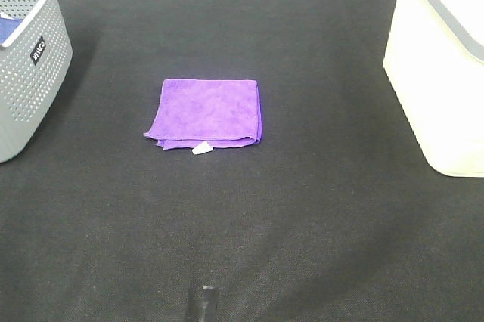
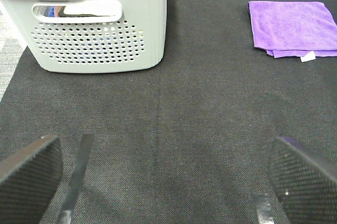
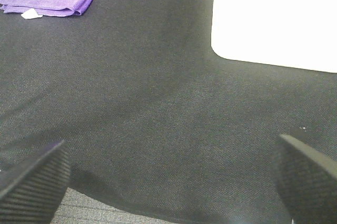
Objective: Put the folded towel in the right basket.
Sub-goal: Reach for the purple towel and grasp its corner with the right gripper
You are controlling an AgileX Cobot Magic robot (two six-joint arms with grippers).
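Nearest to the cameras, the left fingers are standing wide apart with nothing between them, and their dark pads are showing a fine woven pattern. The right fingers are also standing wide apart and gripping nothing; their black surface is showing fine ribs. Under both, the table is wearing a black cloth with a rough, grainy weave. Further on, near the middle of the table, the folded towel is lying flat as a soft purple rectangle of fluffy fabric, with a small white tag sticking out at its near edge. It is lying between the two baskets and well apart from both. At the far left, the left basket is standing, made of grey plastic with rounded corners and rows of small holes. At the far right, the right basket is standing, smooth and cream-white with plain walls.
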